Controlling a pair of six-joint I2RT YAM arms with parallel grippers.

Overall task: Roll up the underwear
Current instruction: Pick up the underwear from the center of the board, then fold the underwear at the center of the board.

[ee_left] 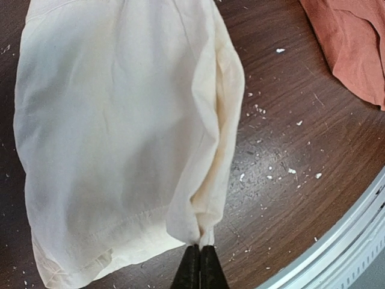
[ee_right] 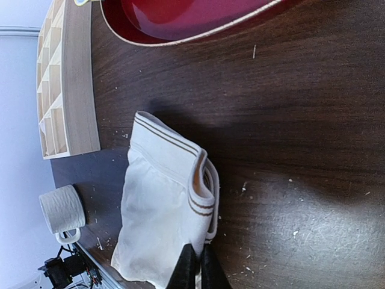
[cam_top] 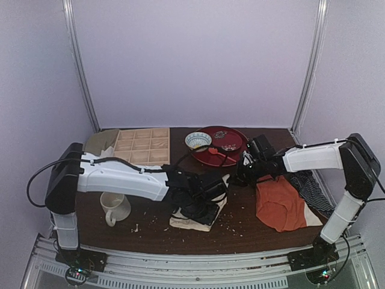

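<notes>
Cream underwear (ee_left: 120, 138) mid table (cam_top: 240, 232), close to near edge. Bare wood right, toward orange garment (cam_top: 280, 205); mug (cam_top: 114, 208) left. Left gripper (ee_left: 200, 251) clamped on hem; right gripper (ee_right: 195, 256) clamped on waistband.

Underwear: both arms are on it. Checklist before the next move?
1. Left jaws shut on a fold of the underwear: ok.
2. Right jaws shut at the end of its waistband: ok.
3. Fabric flat: not ok, a ridge runs up from the left jaws and the waistband curls up.
4. Orange garment apart from it: ok.
5. Mug apart from it: ok.
6. Both layers in each pinch: cannot tell.
</notes>
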